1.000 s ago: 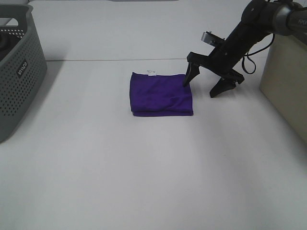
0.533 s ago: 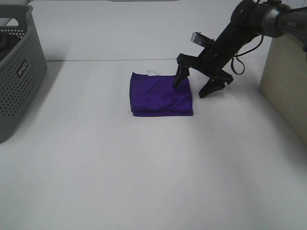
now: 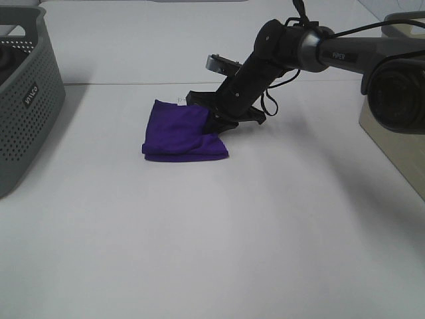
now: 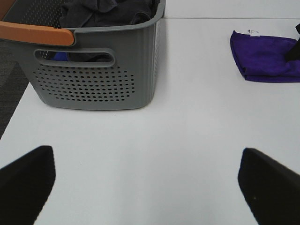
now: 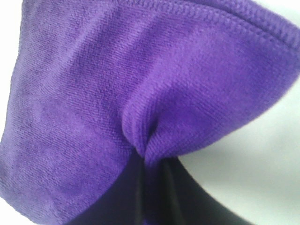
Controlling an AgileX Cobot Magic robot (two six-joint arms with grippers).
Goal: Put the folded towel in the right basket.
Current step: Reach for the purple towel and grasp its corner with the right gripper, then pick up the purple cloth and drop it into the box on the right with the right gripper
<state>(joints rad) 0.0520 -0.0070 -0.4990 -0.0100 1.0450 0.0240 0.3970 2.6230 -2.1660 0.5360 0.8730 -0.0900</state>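
Note:
The folded purple towel (image 3: 179,133) lies on the white table left of centre. My right gripper (image 3: 216,119) reaches across the middle and is shut on the towel's right edge. The right wrist view shows the purple cloth (image 5: 117,93) bunched into a fold pinched between the dark fingers (image 5: 154,197). The towel also shows in the left wrist view (image 4: 265,58). The right basket (image 3: 392,143) is beige and stands at the right edge, partly cut off. My left gripper (image 4: 150,187) is open and empty, with its fingertips wide apart over bare table.
A grey perforated basket (image 3: 26,100) stands at the far left. The left wrist view shows it (image 4: 93,89) holding dark clothes. The right arm (image 3: 292,46) stretches from the right over the table's back half.
My right gripper has moved left from beside the towel onto its right edge and closed on it. The towel has shifted left and its right side has bunched up.

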